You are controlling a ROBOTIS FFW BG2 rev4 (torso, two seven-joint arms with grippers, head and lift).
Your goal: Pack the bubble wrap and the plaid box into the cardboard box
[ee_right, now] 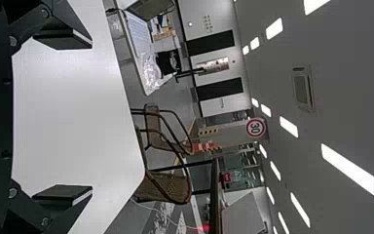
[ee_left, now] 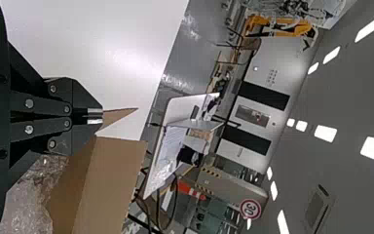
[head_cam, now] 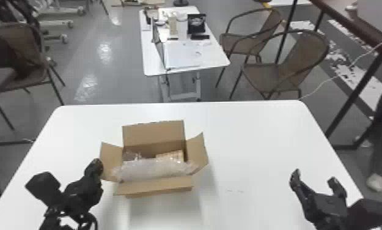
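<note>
two grippers are mine: the left gripper [head_cam: 97,164], fingers drawn together, sits just beside the left flap [head_cam: 111,154] of the cardboard box [head_cam: 156,186]; the right gripper [head_cam: 314,179] has its fingers wide apart over the white table [head_cam: 254,137]. i see the bubble wrap [head_cam: 153,168] lying in the cardboard box, the plaid box [head_cam: 174,155] behind it.

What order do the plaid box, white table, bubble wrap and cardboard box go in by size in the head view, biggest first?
1. White table
2. Cardboard box
3. Bubble wrap
4. Plaid box, judged by its visible part; the wrap partly covers it.
</note>
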